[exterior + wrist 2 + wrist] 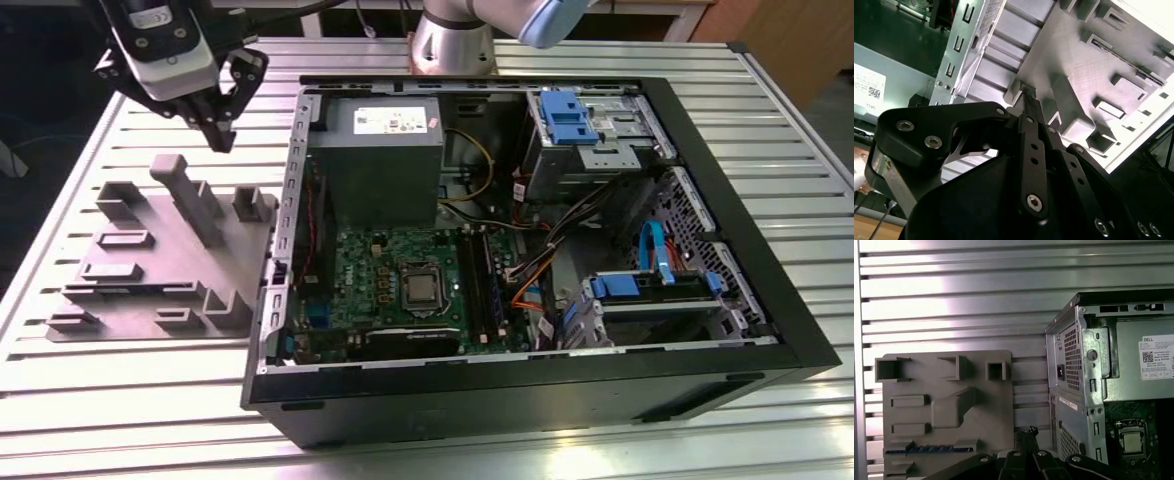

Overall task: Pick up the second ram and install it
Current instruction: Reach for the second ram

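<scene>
- The gripper, fingertips pressed together and holding nothing, hangs over the grey fixture plate at its end nearer the arm's base, beside the computer case.
- The second ram sits in a slot at the plate's opposite end, toward the worktop edge away from the base. Its long axis runs parallel to that edge.
- Only a thin blue strip of it shows, and its chips cannot be made out.

The second ram lies mostly sunk in the grey fixture, only its edge showing
</scene>
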Action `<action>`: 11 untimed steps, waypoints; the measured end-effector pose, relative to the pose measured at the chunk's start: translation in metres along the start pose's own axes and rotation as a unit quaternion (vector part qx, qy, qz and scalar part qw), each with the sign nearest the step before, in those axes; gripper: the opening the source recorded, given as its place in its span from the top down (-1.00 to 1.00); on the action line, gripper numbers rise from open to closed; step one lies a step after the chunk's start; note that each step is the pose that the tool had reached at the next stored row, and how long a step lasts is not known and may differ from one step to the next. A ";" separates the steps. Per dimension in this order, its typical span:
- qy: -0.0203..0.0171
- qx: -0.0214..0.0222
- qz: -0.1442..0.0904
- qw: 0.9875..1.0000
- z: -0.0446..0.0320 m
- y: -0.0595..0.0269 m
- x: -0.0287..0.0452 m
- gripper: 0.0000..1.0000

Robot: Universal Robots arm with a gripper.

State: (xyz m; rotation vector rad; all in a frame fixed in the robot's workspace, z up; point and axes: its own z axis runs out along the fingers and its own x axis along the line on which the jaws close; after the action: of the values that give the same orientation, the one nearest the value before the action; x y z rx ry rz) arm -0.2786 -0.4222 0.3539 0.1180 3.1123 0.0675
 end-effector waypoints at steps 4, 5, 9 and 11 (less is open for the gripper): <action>0.000 0.000 0.000 1.000 0.0014 -0.0033 0.0037 0.80; 0.000 0.000 0.000 1.000 0.0018 -0.0040 0.0045 0.80; 0.000 0.000 0.000 1.000 0.0028 -0.0069 0.0068 0.80; 0.000 0.000 0.000 1.000 0.0034 -0.0086 0.0077 0.80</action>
State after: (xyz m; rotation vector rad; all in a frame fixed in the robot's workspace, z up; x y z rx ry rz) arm -0.2868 -0.4300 0.3500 0.1179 3.1123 0.0674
